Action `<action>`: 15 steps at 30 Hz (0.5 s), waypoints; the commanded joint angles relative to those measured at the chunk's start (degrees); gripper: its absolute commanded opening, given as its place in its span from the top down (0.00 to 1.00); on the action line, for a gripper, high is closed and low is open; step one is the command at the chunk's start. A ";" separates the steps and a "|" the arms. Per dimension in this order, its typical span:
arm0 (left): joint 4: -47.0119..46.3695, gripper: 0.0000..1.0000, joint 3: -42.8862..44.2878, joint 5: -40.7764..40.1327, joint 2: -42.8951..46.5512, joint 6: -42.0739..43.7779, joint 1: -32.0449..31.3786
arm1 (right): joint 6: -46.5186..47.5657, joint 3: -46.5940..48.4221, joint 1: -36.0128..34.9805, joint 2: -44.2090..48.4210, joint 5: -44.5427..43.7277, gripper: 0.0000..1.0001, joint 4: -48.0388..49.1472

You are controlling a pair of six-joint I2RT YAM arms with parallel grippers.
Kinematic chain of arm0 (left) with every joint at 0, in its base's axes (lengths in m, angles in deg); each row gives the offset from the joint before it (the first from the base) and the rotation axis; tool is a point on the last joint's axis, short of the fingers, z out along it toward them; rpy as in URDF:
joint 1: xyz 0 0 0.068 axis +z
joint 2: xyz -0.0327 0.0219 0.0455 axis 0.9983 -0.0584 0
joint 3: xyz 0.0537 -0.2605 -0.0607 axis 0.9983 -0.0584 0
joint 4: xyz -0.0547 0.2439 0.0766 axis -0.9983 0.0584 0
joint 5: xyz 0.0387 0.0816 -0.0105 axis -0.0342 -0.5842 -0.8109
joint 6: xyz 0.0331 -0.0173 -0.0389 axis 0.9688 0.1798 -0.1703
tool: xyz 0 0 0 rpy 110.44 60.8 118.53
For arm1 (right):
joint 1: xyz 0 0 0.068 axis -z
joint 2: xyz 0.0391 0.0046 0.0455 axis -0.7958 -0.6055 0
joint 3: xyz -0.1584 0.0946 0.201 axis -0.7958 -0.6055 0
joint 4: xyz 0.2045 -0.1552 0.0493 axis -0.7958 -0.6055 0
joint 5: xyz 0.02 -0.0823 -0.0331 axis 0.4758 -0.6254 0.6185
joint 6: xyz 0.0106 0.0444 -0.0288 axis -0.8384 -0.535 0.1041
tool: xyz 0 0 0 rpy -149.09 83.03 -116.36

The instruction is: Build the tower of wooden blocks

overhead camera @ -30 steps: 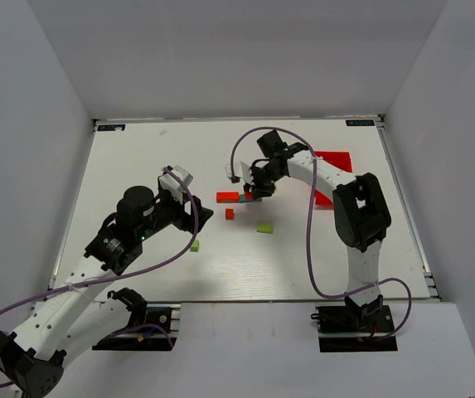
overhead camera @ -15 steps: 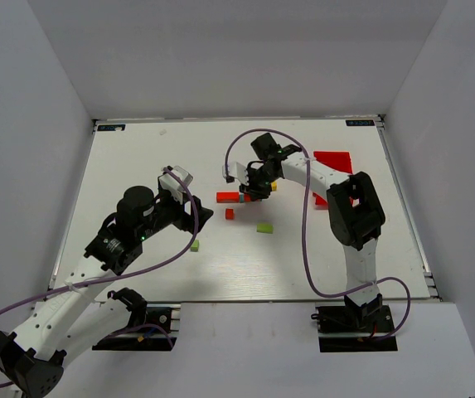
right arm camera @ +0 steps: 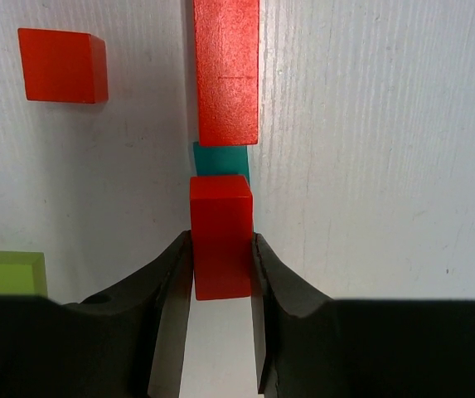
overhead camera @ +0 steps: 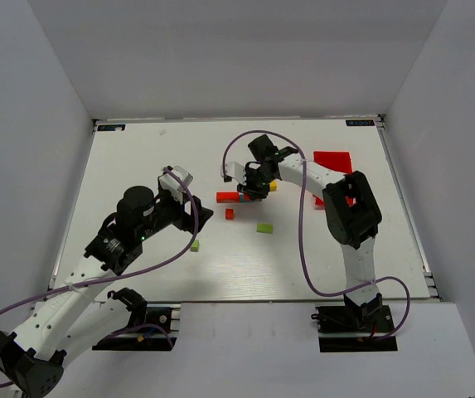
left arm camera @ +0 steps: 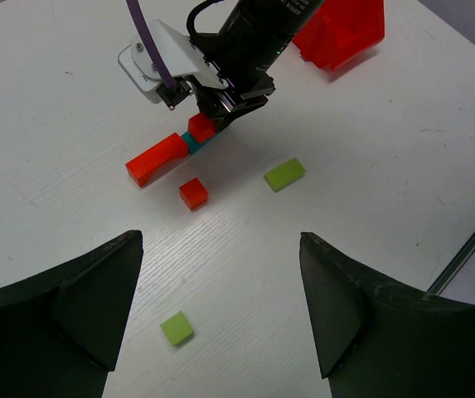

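At teal block (right arm camera: 220, 157) | right end effector (right arm camera: 220, 253) grips red block (right arm camera: 220, 215)

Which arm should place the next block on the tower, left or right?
Right. The right gripper is shut on a red block, right at the teal block that adjoins the red bar. The left gripper is open, empty and well short of those blocks.

Overhead from behind, left wrist oblique, right wrist close, sharing red bar (overhead camera: 227, 197)
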 commanded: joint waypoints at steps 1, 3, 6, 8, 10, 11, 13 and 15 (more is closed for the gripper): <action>-0.79 0.14 -0.06 0.84 0.74 -0.01 0.36 | -1.32 1.95 -0.50 0.00 -0.69 0.98 1.85; -0.79 0.14 -0.06 0.84 0.74 -0.01 0.36 | -1.41 1.95 -0.50 -0.09 -1.13 0.96 2.03; -0.79 0.14 -0.06 0.84 0.74 -0.01 0.36 | -1.23 1.95 -0.41 -0.01 -1.04 0.95 2.03; -0.79 0.14 -0.06 0.84 0.74 -0.01 0.36 | -1.41 1.77 -0.50 -0.18 -1.39 0.94 2.64; -0.79 0.14 -0.06 0.84 0.74 -0.01 0.36 | -1.15 1.77 -0.59 -0.18 -1.48 0.92 2.47; -0.79 0.14 -0.06 0.84 0.74 -0.01 0.36 | -1.32 1.68 -0.50 -0.27 -1.65 0.92 2.73; -0.79 0.14 -0.06 0.84 0.74 -0.01 0.36 | -0.80 1.51 -0.59 -0.18 -2.18 0.92 2.91; -0.79 0.14 -0.06 0.84 0.74 -0.01 0.36 | -0.44 1.07 -0.85 -0.09 -2.79 0.92 3.26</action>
